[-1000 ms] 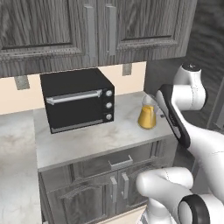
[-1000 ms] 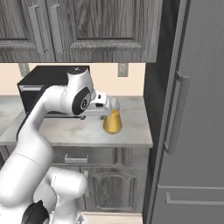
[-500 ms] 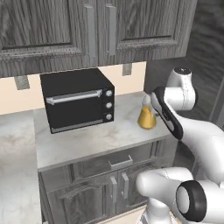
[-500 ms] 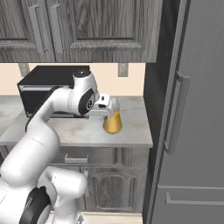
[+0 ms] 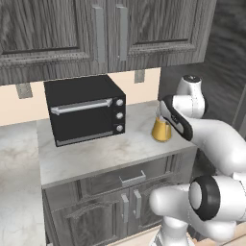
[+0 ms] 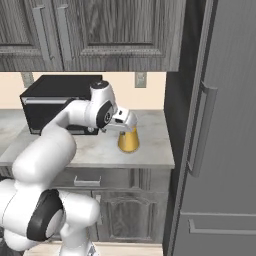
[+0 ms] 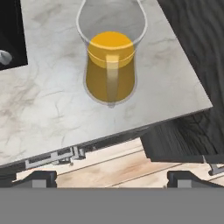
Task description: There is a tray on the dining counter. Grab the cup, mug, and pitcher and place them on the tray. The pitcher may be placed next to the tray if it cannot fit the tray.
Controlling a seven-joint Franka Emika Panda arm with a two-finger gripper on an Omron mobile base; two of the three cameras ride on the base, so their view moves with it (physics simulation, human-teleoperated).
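The pitcher stands on a pale stone counter near its right end, clear glass with orange-yellow liquid in its lower half. From above, the pitcher shows its round rim and a handle on the near side. My gripper hangs just over its neck, open, nothing between the fingers. In the hand view the gripper has its two fingertips far apart, short of the glass. From the left, my forearm covers part of the pitcher. The tray, cup, mug and dining counter are out of view.
A black toaster oven sits left of the pitcher, and upper cabinets hang above it. A tall dark grey fridge panel bounds the counter's right end. Drawers and cabinet doors lie below the front edge.
My hand has swung right and slightly down, from beside the pitcher's neck to just over it. The pitcher has not moved and the jaws stayed open.
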